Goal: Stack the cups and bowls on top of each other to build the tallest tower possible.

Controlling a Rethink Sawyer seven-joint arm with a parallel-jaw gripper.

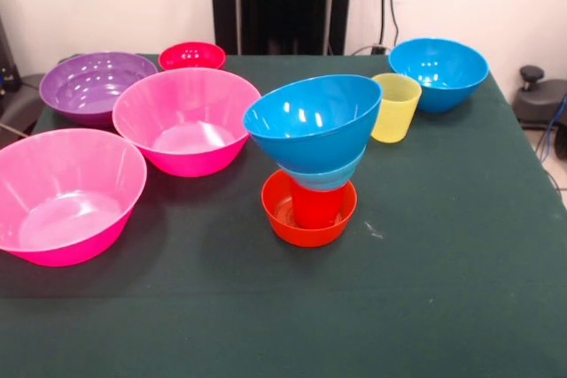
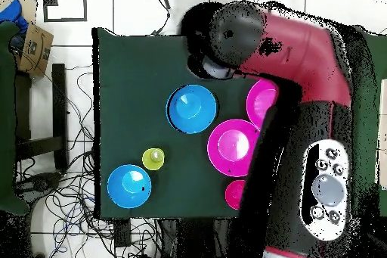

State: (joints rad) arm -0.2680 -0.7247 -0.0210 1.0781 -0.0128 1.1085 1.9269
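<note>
Nearest on the green-covered counter point(image 1: 443, 289) stands the tower point(image 1: 313, 161): a small glossy orange plastic bowl point(image 1: 309, 219) holding an upturned red plastic cup point(image 1: 316, 207), then a small light-blue bowl point(image 1: 330, 176), then a large blue plastic bowl point(image 1: 313, 121) tilted, its mouth leaning toward the large pink plastic bowls point(image 1: 186, 119). Just behind stands the yellow plastic tumbler point(image 1: 395, 107), open counter before it. From above, the red and black arm point(image 2: 302, 66) reaches over the pink bowls; I cannot tell how the jaws stand.

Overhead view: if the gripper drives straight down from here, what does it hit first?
Probably bare table. The gripper hangs near the table's edge, just off the rim of the tower's top blue bowl. It is high above the table now, but could clip the rim on the way down.
</note>
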